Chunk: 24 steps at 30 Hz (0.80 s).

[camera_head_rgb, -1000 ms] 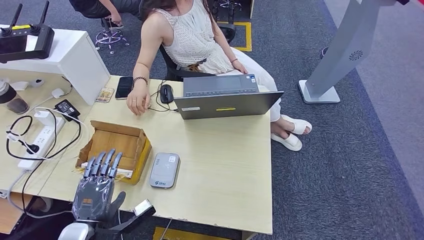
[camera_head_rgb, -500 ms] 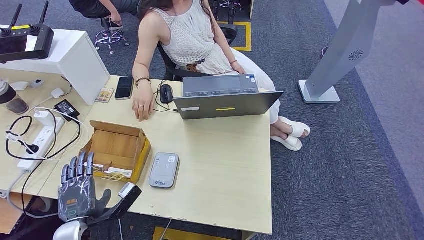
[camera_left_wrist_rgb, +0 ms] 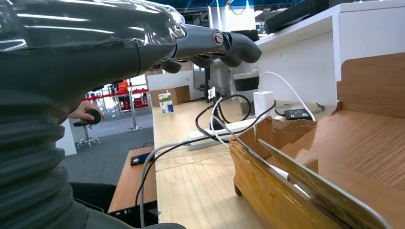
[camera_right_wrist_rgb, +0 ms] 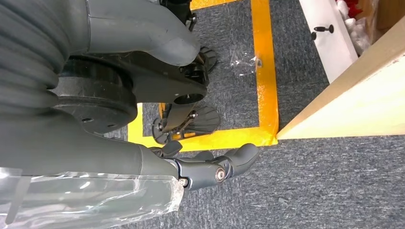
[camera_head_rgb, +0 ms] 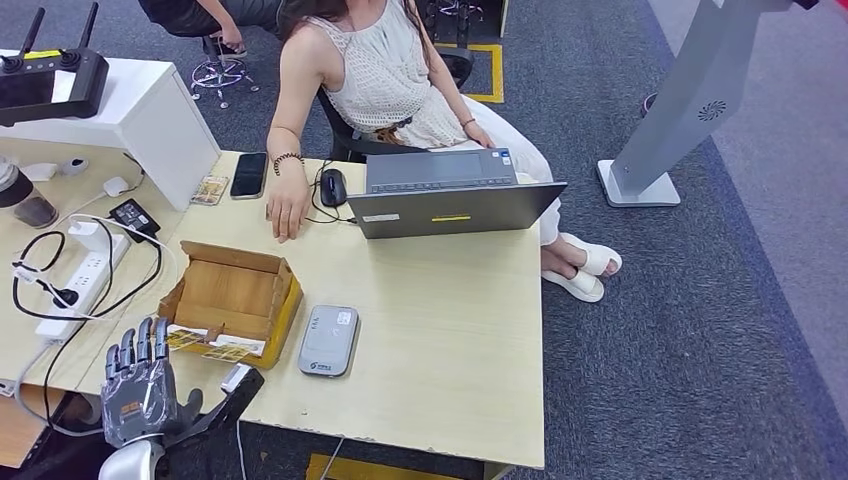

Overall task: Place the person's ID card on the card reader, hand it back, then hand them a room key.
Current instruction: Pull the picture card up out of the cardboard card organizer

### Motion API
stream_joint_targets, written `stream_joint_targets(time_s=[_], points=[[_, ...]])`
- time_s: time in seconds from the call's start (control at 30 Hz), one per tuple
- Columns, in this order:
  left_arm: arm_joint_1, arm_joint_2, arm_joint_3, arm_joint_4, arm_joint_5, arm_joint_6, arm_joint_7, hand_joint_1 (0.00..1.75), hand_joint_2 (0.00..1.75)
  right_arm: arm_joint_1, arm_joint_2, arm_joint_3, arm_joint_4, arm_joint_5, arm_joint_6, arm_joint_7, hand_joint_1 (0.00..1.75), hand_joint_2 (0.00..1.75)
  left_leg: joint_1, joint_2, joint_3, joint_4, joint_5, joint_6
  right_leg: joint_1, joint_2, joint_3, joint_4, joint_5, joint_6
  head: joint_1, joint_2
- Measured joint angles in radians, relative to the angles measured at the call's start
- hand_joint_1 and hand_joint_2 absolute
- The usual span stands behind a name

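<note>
Left hand [camera_head_rgb: 140, 390] hangs at the table's near edge, fingers spread, holding nothing. Card reader [camera_head_rgb: 329, 340] sits just beside the cardboard box [camera_head_rgb: 232, 290] (cards in it, too small to read). Cables [camera_head_rgb: 70, 280] clutter the left. Right hand [camera_right_wrist_rgb: 210, 169] hangs over carpet, fingers loosely curled, empty.

A person [camera_head_rgb: 375, 75] sits behind an open grey laptop [camera_head_rgb: 445, 195] on the light wooden bench [camera_head_rgb: 450, 330], one hand resting flat beside a black mouse [camera_head_rgb: 333, 186]. A dark phone [camera_head_rgb: 248, 174] lies nearby. Cables loop from a white power strip [camera_head_rgb: 78, 280] beside a white cabinet [camera_head_rgb: 135, 120].
</note>
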Motion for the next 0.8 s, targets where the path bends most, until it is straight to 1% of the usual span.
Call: stream_joint_targets(time_s=[0.37, 0.8], points=[[-0.068, -0.03, 0.004, 0.041, -0.02, 0.008, -0.016, 0.0, 1.75, -0.001, 0.002, -0.005, 0.0, 0.021, -0.013, 0.012, 0.0, 1.75, 0.0, 0.0, 0.0, 0.0, 0.0, 0.0, 0.0, 0.0, 0.0, 0.0, 0.0, 0.0, 0.0, 0.0], [-0.082, -0.037, -0.021, 0.042, -0.023, -0.01, -0.027, 0.0, 1.75, -0.002, 0.003, -0.014, -0.001, 0.032, -0.012, 0.015, 0.0, 1.75, 0.0, 0.0, 0.0, 0.0, 0.0, 0.0, 0.0, 0.0, 0.0, 0.0, 0.0, 0.0, 0.0, 0.0]])
